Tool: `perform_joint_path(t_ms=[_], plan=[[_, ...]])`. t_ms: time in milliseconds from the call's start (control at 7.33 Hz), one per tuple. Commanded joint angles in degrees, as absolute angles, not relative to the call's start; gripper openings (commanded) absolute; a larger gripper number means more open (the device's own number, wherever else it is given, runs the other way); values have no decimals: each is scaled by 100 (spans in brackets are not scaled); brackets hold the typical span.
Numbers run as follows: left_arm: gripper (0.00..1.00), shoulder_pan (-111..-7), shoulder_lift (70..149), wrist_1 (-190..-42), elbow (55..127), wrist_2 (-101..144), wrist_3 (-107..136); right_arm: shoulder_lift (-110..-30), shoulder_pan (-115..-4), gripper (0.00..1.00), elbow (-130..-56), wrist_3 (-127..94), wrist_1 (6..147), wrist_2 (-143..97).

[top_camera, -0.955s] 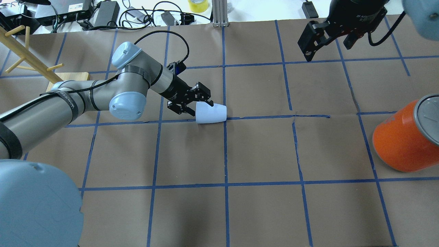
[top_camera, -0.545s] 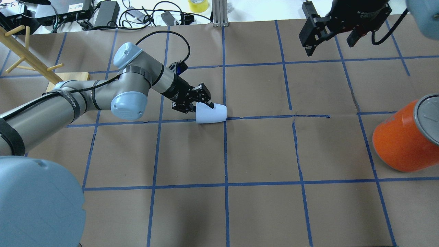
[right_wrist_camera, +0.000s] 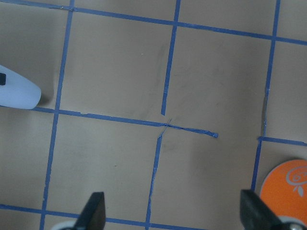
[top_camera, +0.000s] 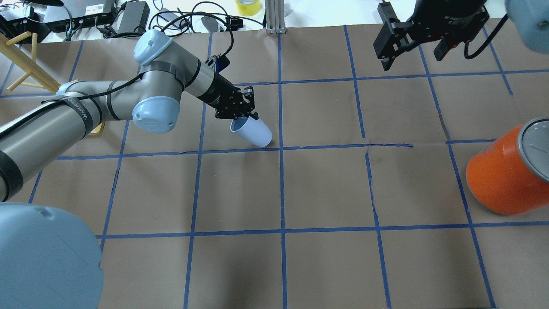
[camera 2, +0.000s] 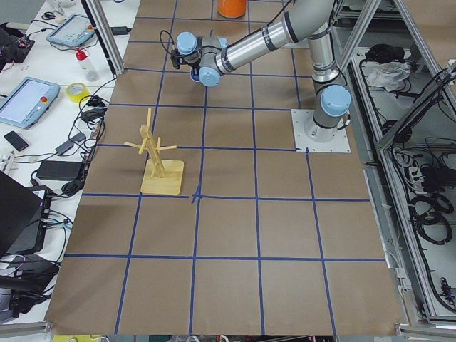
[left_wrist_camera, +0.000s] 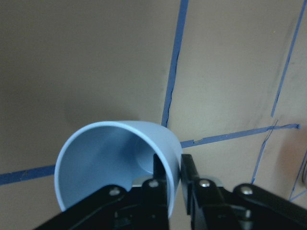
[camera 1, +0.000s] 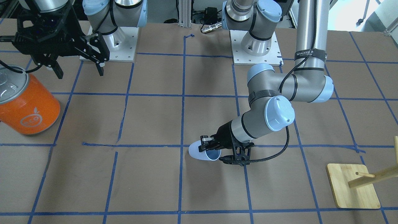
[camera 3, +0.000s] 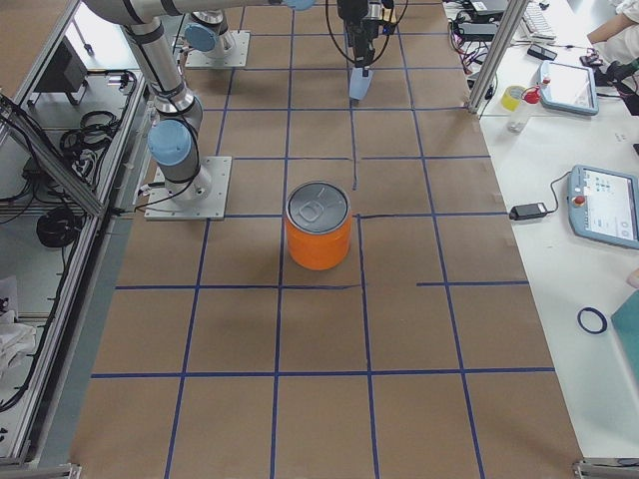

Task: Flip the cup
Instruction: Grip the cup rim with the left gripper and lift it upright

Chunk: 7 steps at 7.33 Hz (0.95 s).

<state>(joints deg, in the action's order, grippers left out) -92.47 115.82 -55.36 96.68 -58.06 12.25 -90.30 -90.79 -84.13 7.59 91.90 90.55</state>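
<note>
The pale bluish-white cup hangs tilted just above the brown paper, mouth up toward the arm and base down. It also shows in the front view, the right side view and the right wrist view. My left gripper is shut on the cup's rim, one finger inside and one outside. In the left wrist view the fingers pinch the wall of the cup, whose light blue inside shows. My right gripper is open and empty, high at the far right, but at the far left in the front view.
A large orange can with a silver lid stands at the right edge, but at the left edge in the front view. A wooden peg stand stands on my left side. Cables and power bricks lie beyond the table's far edge.
The cup lay on its side on the paper; my left gripper has lifted it by the rim and swung it, so its mouth now tilts upward. The right gripper has barely moved.
</note>
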Motion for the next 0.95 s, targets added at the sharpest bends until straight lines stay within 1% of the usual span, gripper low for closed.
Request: perform_joint_path(t_ms=[0, 273, 409, 545, 818], plan=[[0, -9281, 11453, -5756, 9283, -6682, 1415, -9026, -9079, 100, -8420, 747, 9211, 9053], [0, -9325, 11251, -5896, 8880, -8103, 857, -9026, -9079, 100, -8420, 756, 9202, 9053], [0, -9282, 11276, -6150, 8686, -9043, -244, -9026, -9079, 100, -8420, 765, 9211, 9053], [0, -9151, 11320, -6109, 8675, -9688, -907, -9026, -9079, 100, -8420, 756, 9220, 9044], [0, -8694, 11539, -5601, 8876, -9659, -1020, -9026, -9079, 100, -8429, 765, 9211, 9053]])
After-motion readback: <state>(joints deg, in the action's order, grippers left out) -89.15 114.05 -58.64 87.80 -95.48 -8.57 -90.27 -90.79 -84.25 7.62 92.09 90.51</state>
